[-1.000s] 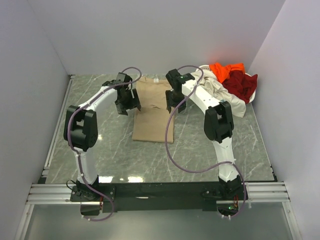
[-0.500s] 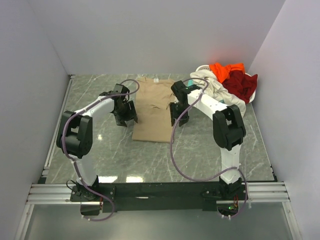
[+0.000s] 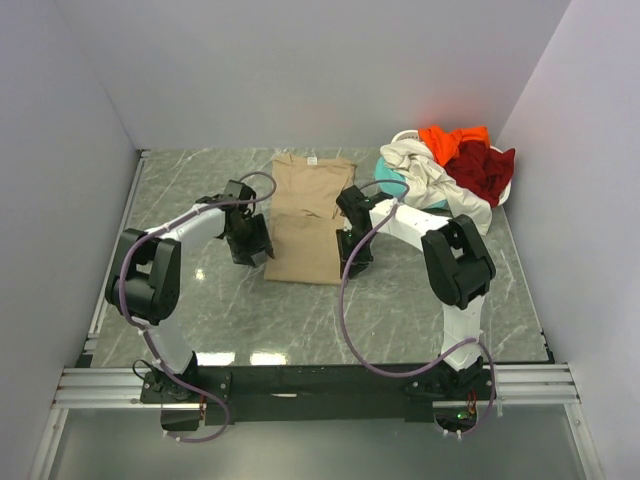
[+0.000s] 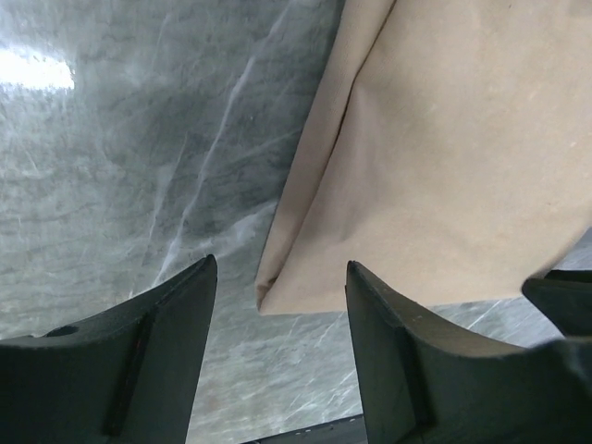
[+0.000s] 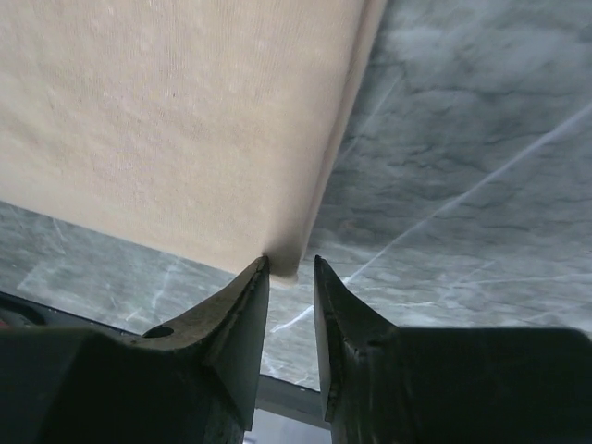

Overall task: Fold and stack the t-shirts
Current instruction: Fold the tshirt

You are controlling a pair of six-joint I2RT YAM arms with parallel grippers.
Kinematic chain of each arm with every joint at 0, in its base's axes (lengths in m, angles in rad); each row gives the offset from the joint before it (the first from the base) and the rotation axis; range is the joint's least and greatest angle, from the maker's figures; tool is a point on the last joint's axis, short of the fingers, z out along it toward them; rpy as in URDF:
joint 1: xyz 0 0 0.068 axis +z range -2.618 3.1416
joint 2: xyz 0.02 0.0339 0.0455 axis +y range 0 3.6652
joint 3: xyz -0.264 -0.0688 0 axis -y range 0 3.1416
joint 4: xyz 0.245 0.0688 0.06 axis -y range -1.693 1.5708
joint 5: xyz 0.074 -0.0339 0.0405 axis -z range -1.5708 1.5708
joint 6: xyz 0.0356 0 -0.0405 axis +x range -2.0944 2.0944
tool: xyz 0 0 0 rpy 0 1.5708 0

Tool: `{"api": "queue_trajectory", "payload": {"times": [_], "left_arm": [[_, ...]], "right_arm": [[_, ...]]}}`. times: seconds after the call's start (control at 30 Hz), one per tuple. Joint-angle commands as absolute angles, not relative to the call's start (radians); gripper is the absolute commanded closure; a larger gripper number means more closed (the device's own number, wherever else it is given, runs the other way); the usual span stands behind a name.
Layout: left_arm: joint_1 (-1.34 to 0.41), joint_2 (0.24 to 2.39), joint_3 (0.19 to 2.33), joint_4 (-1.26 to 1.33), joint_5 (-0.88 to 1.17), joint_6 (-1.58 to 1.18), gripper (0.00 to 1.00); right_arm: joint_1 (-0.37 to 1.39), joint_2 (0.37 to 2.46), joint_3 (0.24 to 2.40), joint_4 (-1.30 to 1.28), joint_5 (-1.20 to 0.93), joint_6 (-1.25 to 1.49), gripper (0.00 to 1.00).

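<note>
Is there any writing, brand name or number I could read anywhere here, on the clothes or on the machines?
None can be read.
The small white tag at the collar of the tan shirt: too small to read.
No other lettering, number or sign shows in any view.

The grey marbled table (image 3: 200,300) in front of me carries a tan shirt (image 3: 308,220) near its middle, folded into a long strip, collar toward the far wall. In my far right corner lies a heap: a cream shirt (image 3: 430,175) spilling onto the stone, an orange shirt (image 3: 452,136) and a dark red shirt (image 3: 485,168) on top, and a teal shirt (image 3: 388,163) peeking out at its left edge
</note>
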State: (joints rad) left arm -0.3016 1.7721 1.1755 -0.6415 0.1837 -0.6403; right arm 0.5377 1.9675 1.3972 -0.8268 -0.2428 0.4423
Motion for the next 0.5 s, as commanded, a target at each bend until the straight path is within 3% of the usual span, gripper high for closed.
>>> {"api": "queue_trajectory", "payload": {"times": [0.0,0.47], "left_arm": [[-0.304,1.709,1.157,-0.609,0.199,-0.653,0.37],[-0.307,1.654,1.059,-0.581,0.187,-0.667,0.37]], "right_arm": [[0.551,1.916,1.378,-0.792,-0.262,0.456,0.67],[0.557,1.937,1.333,-0.796,-0.279,0.468,0.68]]}}
